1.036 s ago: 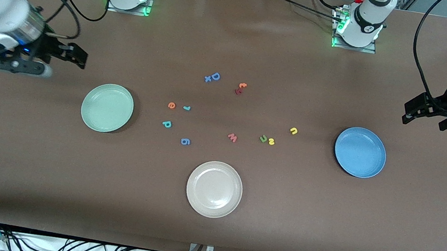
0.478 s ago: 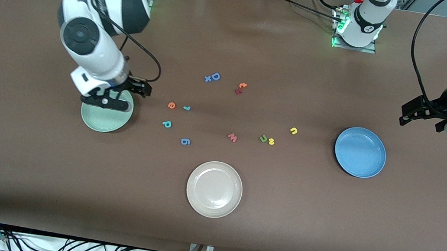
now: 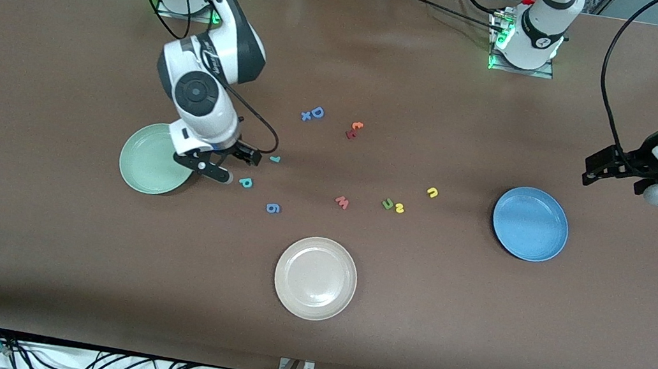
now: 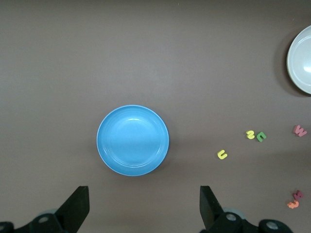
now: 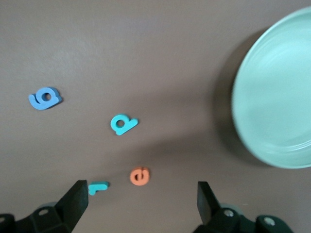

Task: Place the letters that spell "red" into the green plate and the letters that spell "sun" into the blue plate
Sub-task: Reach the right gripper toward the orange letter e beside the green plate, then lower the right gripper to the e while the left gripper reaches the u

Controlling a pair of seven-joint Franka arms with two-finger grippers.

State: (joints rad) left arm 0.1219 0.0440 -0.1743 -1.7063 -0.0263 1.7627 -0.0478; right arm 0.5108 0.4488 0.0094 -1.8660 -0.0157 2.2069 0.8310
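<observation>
Take twelve o'clock as toward the robots' bases in the front view.

The right gripper (image 3: 238, 166) (image 5: 141, 204) hangs low at the three o'clock edge of the green plate (image 3: 142, 165) (image 5: 277, 97). Its two fingers are wide apart and hold nothing. The right wrist view shows the little orange "e" (image 5: 139, 175) lying on the table just in front of the gap between the fingers. The teal "r" (image 3: 274, 159) (image 5: 98, 186) lies at three o'clock from this gripper. The teal "p" shape (image 3: 245, 182) (image 5: 124, 124) lies at five o'clock from it, and the blue "6" (image 3: 273, 207) (image 5: 44, 98) is a bit past that.

The left arm is slowly coming down. The left gripper (image 3: 614, 181) (image 4: 143, 208) is up over bare table at one o'clock from the blue plate (image 3: 530, 224) (image 4: 132, 140), fingers wide apart and holding nothing.

At nine o'clock from the blue plate lie the yellow "u" (image 3: 432, 192) (image 4: 222, 155), then the yellow "s" (image 3: 400, 208) (image 4: 250, 134) touching the green "n" (image 3: 388, 204) (image 4: 261, 137), then the pink "w" (image 3: 342, 202). Both plates have no letters in them. The beige plate (image 3: 316, 278) sits at six o'clock from the "w".
</observation>
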